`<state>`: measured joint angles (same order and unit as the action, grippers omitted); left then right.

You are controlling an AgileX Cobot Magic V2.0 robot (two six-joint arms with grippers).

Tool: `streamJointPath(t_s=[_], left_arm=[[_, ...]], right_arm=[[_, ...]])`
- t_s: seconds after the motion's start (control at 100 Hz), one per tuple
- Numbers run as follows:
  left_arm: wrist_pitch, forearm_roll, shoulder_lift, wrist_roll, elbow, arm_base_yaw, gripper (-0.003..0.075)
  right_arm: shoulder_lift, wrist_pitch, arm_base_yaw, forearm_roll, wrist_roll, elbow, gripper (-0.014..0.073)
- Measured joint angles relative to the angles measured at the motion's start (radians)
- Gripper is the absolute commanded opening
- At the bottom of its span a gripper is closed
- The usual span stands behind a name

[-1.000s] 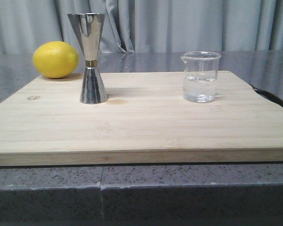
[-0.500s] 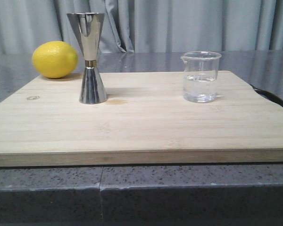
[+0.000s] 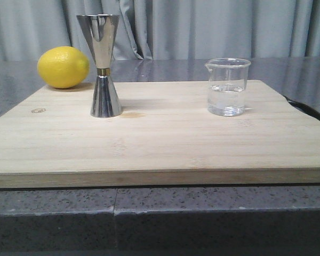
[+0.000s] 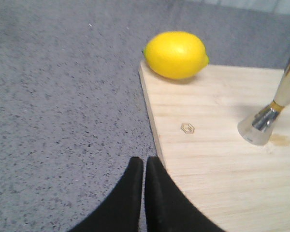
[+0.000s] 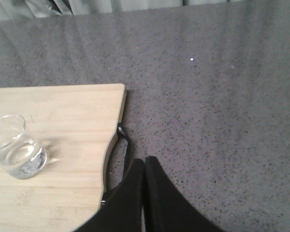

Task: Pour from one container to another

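Glass beaker (image 3: pixel 227 87), apparently part-full of clear liquid, stood right of centre; steel jigger (image 3: pixel 102 65) stood left, unpoured. Left gripper (image 4: pixel 144 166) and right gripper (image 5: pixel 144 166) were clenched, empty.

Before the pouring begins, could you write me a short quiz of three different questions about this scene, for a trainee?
1. True or false: the beaker already holds some clear liquid.
2. What stands nearest the lemon? A) beaker B) jigger C) a spoon
3. Fill in: the jaws of the left gripper and right gripper are both ____.

Key: 1 true; 2 B; 3 shut, each over the grey table beside the wooden board, touching nothing.
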<state>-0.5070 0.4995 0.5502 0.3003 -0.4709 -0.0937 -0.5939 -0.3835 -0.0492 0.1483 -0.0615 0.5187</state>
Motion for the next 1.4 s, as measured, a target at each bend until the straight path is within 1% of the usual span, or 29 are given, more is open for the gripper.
streamJointPath(t_s=[0.15, 0.25, 0.33, 0.42, 0.54, 0.59, 0.69, 0.76, 0.88, 0.99, 1.04, 1.11, 1.16, 1.26, 1.32, 1.4], left_arm=[[0.001, 0.225, 0.119, 0.268, 0.000, 0.000, -0.0018], [0.028, 0.381, 0.187, 0.381, 0.000, 0.000, -0.0018], [0.046, 0.509, 0.242, 0.456, 0.000, 0.000, -0.0017], [0.053, 0.625, 0.292, 0.579, 0.000, 0.000, -0.0018], [0.050, 0.750, 0.349, 0.746, 0.000, 0.000, -0.0017], [0.037, 0.794, 0.371, 0.839, 0.000, 0.000, -0.0017], [-0.001, 0.871, 0.406, 1.069, -0.001, 0.000, -0.0018], [-0.028, 0.931, 0.425, 1.192, -0.001, 0.000, -0.0018], [-0.063, 1.022, 0.454, 1.301, -0.001, 0.000, -0.0017], [-0.123, 1.056, 0.489, 1.423, -0.002, 0.000, -0.0017], [-0.168, 1.064, 0.507, 1.508, -0.002, 0.000, -0.0017], [-0.224, 1.091, 0.534, 1.582, -0.002, 0.000, -0.0017], [-0.252, 1.118, 0.552, 1.608, -0.002, 0.000, -0.0017], [-0.267, 1.157, 0.588, 1.627, -0.002, 0.000, -0.0018], [-0.272, 1.165, 0.607, 1.631, -0.002, 0.000, -0.0019], [-0.275, 1.173, 0.633, 1.631, -0.002, 0.000, -0.0019]], right_arm=[[-0.038, 0.002, -0.065, -0.028, -0.001, 0.001, -0.0073], [-0.054, 0.016, -0.096, -0.055, -0.001, 0.001, -0.0073], [-0.063, 0.027, -0.100, -0.056, -0.002, 0.001, -0.0073], [-0.064, 0.029, -0.100, -0.056, -0.002, 0.002, -0.0073], [-0.064, 0.029, -0.100, -0.056, -0.002, 0.002, -0.0073], [-0.064, 0.029, -0.100, -0.055, -0.003, 0.002, -0.0073], [-0.064, 0.029, -0.100, -0.056, -0.005, 0.002, -0.0073], [-0.064, 0.029, -0.100, -0.061, -0.005, 0.002, -0.0072], [-0.064, 0.029, -0.100, -0.063, -0.005, 0.002, -0.0067], [-0.064, 0.029, -0.100, -0.065, -0.005, 0.002, -0.0020], [-0.064, 0.029, -0.100, -0.065, -0.005, 0.002, 0.0012], [-0.064, 0.031, -0.100, -0.065, -0.007, 0.002, 0.0071], [-0.064, 0.031, -0.100, -0.065, -0.007, 0.002, 0.0118], [-0.064, 0.038, -0.100, -0.065, -0.007, 0.002, 0.0225], [-0.064, 0.038, -0.100, -0.065, -0.007, 0.002, 0.0259], [-0.064, 0.040, -0.100, -0.065, -0.007, 0.002, 0.0269]])
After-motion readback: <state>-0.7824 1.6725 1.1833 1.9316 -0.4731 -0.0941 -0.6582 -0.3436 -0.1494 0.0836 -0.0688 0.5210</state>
